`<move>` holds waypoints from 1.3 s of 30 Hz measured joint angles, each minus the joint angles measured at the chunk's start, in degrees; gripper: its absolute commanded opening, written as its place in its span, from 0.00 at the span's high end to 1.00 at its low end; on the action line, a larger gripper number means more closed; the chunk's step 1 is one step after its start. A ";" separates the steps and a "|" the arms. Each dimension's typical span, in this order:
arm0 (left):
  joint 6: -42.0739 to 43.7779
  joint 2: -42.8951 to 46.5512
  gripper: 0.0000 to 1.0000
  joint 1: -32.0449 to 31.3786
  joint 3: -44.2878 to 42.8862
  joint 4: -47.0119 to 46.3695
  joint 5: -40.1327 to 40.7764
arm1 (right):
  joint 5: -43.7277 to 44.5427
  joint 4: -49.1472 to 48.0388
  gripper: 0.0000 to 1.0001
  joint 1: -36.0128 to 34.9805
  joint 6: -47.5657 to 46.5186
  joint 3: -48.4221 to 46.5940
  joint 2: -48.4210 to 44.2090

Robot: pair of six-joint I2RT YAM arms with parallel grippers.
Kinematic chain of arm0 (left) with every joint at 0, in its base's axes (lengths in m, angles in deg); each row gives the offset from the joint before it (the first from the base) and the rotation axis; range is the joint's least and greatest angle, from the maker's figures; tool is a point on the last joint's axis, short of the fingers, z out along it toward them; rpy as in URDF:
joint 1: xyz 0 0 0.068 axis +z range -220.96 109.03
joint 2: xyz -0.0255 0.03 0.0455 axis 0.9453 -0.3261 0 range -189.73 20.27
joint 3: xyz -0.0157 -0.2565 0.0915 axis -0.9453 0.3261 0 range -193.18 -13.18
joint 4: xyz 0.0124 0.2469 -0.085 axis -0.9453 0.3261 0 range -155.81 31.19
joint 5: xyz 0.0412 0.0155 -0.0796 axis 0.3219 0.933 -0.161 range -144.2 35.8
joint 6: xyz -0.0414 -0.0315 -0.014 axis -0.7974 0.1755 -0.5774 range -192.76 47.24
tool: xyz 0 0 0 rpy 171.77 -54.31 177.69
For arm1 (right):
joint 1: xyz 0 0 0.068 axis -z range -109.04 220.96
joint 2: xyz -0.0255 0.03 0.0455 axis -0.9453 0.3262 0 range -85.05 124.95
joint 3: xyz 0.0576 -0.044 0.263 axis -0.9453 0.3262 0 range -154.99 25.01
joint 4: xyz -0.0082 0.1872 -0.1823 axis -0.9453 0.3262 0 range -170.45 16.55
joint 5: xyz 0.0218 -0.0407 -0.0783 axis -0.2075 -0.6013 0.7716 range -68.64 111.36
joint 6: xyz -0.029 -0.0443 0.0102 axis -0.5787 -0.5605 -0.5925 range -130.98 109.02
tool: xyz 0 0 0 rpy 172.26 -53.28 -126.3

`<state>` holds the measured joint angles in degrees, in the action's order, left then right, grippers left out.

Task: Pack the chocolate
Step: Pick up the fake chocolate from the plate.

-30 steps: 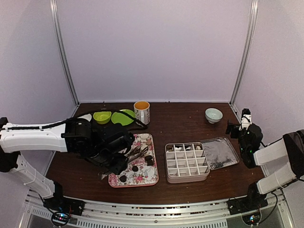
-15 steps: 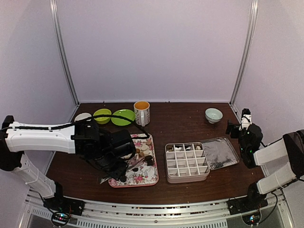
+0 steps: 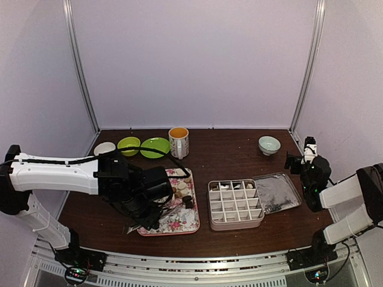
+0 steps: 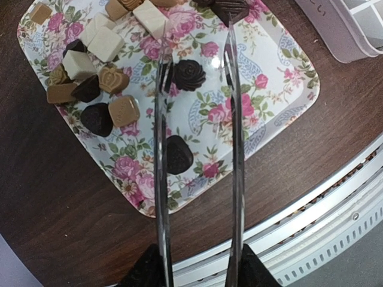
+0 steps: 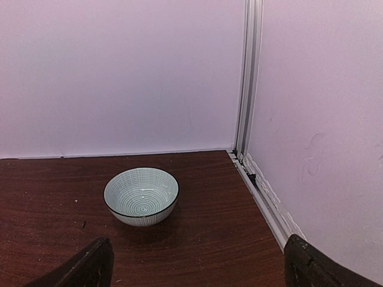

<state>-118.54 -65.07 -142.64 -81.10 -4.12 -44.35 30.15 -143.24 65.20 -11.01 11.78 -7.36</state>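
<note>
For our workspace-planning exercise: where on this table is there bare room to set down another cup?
The dark wood table is bare between the patterned mug and pale ribbed bowl, behind the white divided box. Crowded: the floral tray's far end, clustered with chocolates.

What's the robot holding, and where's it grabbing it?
The left gripper squeezes long silver metal tongs across their two arms. The right gripper holds nothing.

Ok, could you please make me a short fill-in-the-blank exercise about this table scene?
1. The left gripper holds a pair of metal ___.
2. The chocolates lie on a flowered ___.
3. The right gripper, open, faces a small ___.
Missing words: tongs; tray; bowl.
</note>
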 measured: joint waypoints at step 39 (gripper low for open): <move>-0.61 1.09 0.76 -0.72 -4.83 5.27 2.16 | 0.00 0.00 0.00 0.00 0.00 0.00 0.00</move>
<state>-119.15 -63.98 -143.37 -85.93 1.15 -42.18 30.15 -143.24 65.20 -11.01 11.78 -7.36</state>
